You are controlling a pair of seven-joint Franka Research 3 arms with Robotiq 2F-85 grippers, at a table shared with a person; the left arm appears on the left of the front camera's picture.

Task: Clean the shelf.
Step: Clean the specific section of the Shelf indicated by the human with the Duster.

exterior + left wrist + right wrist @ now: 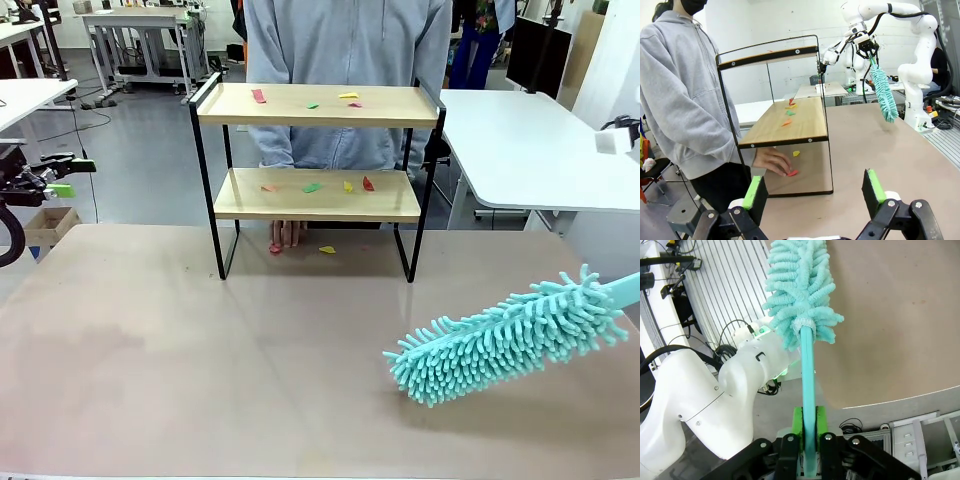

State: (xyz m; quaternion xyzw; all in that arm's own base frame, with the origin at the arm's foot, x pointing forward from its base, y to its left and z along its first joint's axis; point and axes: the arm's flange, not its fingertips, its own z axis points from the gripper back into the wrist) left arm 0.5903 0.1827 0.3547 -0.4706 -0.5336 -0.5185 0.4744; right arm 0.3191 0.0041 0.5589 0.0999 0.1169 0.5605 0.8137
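The left gripper [812, 187] stands with its jaws spread wide and nothing between the green pads [753, 192]. In the front view it [72, 176] sits off the table's [200, 370] left side, clear of everything. Ahead of its fingers and a little to their left in its own wrist view, across a bare stretch of table, stands the shelf [790, 125], seen end-on. A person's hand [772, 161] rests flat on the tabletop under the shelf's lower board, touching a red paper scrap [792, 173], with a yellow scrap [796, 153] just beyond it. More coloured scraps lie on both boards: in the front view, red [259, 96], green [312, 104] and yellow [348, 96] pieces on the top board, and orange [268, 187], green [312, 187], yellow [348, 186] and red [368, 184] ones on the lower board. The right gripper [809, 415] is clamped tight on the thin teal handle of a fluffy microfibre duster [800, 285], whose head extends straight out beyond its fingertips. In the front view the duster head [510, 335] hangs low over the table, tilted, with its tip pointing left and down toward the table; the shelf [300, 205] is well apart from it, farther out and to the side.
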